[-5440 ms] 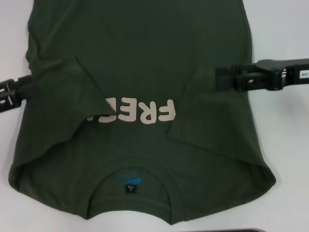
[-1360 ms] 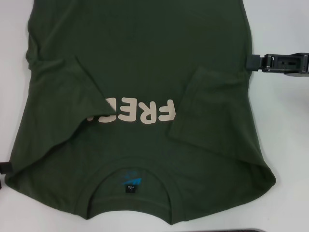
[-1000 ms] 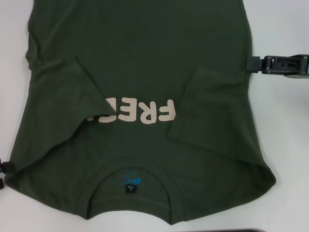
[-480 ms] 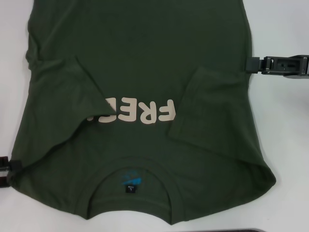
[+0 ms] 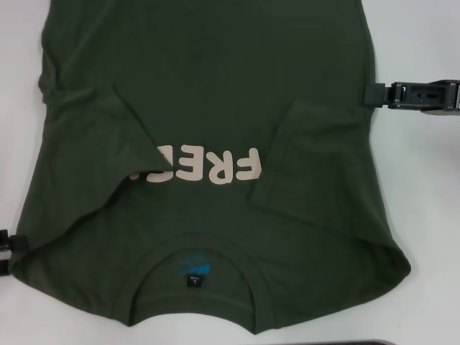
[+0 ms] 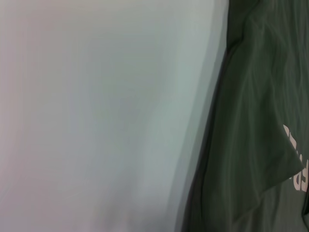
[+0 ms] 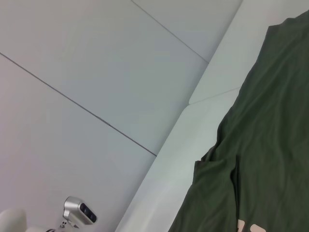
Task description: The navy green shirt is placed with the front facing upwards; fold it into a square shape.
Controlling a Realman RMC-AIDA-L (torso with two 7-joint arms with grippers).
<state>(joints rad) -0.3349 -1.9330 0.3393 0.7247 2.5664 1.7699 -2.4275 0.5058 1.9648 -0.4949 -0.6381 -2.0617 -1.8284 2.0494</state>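
The only other stuff around was a plain white table [image 5: 424, 187] running edge to edge, plus a thin dark strip [image 5: 359, 342] poking in along the near edge, too little of it visible to say what it was. Off past the table edge was a pale wall [image 7: 72, 96] with thin dark seams, and a small silver gadget [image 7: 78, 211] sat up above the table.

We see the navy green shirt [image 5: 208, 93], a large dark olive cotton T-shirt, spread flat and filling most of the head view, front side up. Its round collar, with a small blue neck label, sits at the lower centre of the frame. Both short sleeves are folded inward over the chest (the left one hides part of the cream "FREE!" lettering).
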